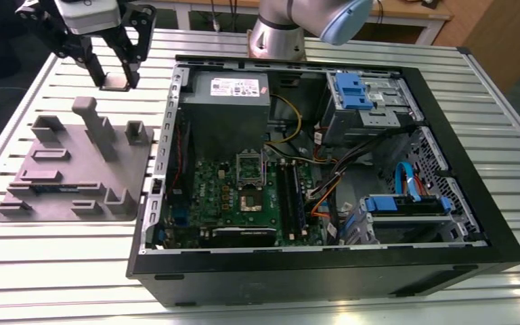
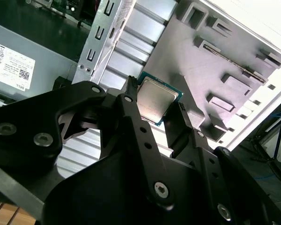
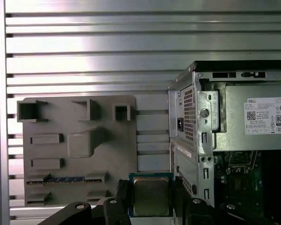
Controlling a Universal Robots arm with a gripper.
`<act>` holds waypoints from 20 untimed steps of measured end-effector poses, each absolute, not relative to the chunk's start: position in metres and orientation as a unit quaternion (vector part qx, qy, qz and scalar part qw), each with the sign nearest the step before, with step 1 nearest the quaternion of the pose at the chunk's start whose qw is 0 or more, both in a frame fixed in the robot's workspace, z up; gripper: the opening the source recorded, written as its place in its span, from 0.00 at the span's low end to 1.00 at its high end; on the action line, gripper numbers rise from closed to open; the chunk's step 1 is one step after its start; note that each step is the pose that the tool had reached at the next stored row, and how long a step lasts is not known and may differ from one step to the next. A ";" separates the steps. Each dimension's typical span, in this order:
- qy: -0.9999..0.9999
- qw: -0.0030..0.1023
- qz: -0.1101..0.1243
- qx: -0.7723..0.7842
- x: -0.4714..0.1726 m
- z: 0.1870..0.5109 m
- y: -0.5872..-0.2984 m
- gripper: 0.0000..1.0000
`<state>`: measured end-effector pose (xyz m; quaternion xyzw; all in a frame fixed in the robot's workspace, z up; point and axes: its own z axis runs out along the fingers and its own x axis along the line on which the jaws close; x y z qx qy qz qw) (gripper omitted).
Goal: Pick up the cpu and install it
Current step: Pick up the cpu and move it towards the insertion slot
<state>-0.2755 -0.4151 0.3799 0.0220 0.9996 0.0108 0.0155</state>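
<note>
The cpu point(image 1: 116, 84), a small square chip with a silver top and a dark rim, hangs in the air above the slatted table, between the grey fixture plate point(image 1: 70, 169) and the open computer case point(image 1: 332, 264). My gripper point(image 1: 116, 80) is shut on it, one black finger on each side. Both wrist views show the cpu point(image 2: 155, 101) point(image 3: 151, 194) clamped flat between the fingers point(image 2: 131, 108). Inside the case, the motherboard's processor socket point(image 1: 247, 195) lies open, with its metal frame point(image 1: 249, 164) raised behind it.
The grey power-supply box point(image 1: 228, 101) sits at the case's back corner, nearest the gripper. A memory stick point(image 3: 68, 179) lies in a slot of the fixture plate point(image 3: 75, 145). Cables and blue drive bays point(image 1: 359, 91) fill the case's far side. The arm's base point(image 1: 278, 34) stands behind the case.
</note>
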 end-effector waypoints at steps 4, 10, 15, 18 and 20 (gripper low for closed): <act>1.000 0.015 0.011 0.022 -0.270 0.380 -0.415 0.47; 1.000 0.016 0.011 0.022 -0.260 0.380 -0.415 0.47; 1.000 0.015 0.011 0.022 -0.248 0.380 -0.415 0.47; 1.000 0.015 0.011 0.022 -0.240 0.379 -0.415 0.47; 1.000 0.015 0.011 0.022 -0.235 0.379 -0.415 0.47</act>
